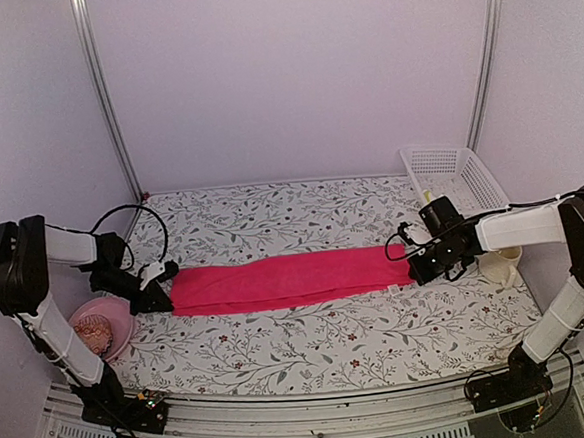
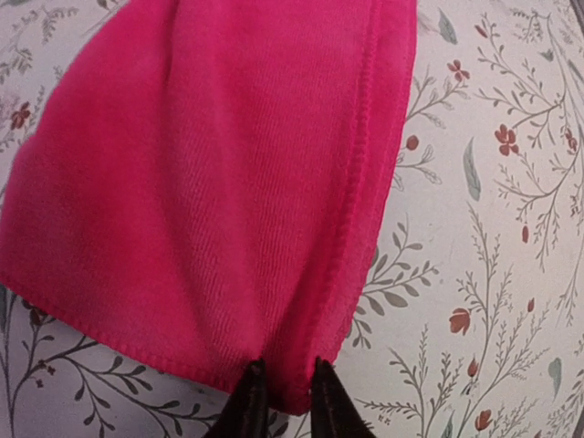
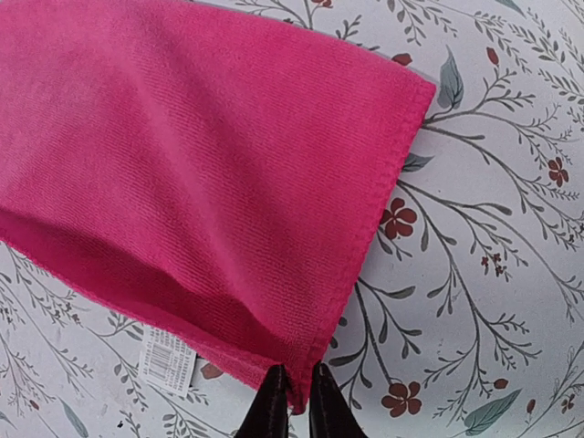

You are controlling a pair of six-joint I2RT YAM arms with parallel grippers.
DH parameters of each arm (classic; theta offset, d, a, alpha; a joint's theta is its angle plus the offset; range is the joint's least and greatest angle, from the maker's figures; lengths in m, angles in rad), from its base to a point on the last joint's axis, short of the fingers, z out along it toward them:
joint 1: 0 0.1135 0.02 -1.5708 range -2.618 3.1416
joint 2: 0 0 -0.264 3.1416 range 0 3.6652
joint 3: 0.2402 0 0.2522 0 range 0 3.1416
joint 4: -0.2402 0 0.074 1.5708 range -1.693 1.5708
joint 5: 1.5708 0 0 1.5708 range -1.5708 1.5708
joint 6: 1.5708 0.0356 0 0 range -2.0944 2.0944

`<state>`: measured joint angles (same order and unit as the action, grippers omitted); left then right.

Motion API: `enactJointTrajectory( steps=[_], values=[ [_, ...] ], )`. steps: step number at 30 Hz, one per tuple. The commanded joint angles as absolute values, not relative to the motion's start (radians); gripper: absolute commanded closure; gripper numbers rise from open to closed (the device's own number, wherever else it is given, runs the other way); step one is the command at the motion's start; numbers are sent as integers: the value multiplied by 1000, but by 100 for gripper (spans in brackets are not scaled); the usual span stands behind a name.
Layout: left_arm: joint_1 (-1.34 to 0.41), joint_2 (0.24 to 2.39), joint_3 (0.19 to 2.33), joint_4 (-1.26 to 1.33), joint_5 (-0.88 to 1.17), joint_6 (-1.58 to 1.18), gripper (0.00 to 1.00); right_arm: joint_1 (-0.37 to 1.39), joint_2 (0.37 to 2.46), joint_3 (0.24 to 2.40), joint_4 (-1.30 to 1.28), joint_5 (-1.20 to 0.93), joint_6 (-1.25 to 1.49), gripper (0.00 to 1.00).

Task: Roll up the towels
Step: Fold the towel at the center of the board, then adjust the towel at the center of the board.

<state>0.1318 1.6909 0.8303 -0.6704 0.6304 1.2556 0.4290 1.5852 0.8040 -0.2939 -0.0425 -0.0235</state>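
The pink towel (image 1: 291, 279) lies folded into a long band across the middle of the tabletop (image 1: 292, 219), running from 9 o'clock to 3 o'clock, flat and drawn fairly straight. The left fingers (image 2: 248, 406) stand narrow, nipping the hemmed corner at the 9 o'clock end, and the right fingers (image 3: 272, 406) stand just as narrow on the corner at the 3 o'clock end, beside a small white label (image 3: 169, 360). It looks like light, soft, limp cloth with a slightly grippy weave. I'd judge it will sag and fold wherever it is not held, and will drag rather than slide on the printed cover. A hem or corner is the sensible place to pinch, since the stitched edge gives a firmer ridge than the loose middle. For rolling along its length there is bare tabletop toward 12 o'clock and 6 o'clock of the band. The ends are more crowded: a pink bowl (image 1: 104, 327) sits near the 8 o'clock edge beside the left arm, and a white basket (image 1: 449, 173) stands at 2 o'clock behind the right arm. I cannot make out a second towel
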Motion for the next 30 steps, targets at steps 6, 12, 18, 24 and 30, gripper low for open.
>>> enactJointTrajectory(
  steps=[6, 12, 18, 24, 30],
  values=[
    [127, 1662, 839, -716, 642, 1283, 33, 436, 1537, 819, -348, 2, -5, 70],
    [151, 1615, 891, -797, 684, 1321, 3, 436, 1454, 860, -381, 18, 40, 47],
    [201, 1626, 1001, -824, 776, 1235, 3, 414, 1431, 920, -381, -18, 37, 35],
    [198, 1691, 1071, -582, 782, 862, 3, 401, 1554, 1020, -341, 46, 69, 33],
    [160, 1790, 1143, -550, 749, 845, 17, 396, 1729, 1129, -337, 49, 67, 33]
  ],
)
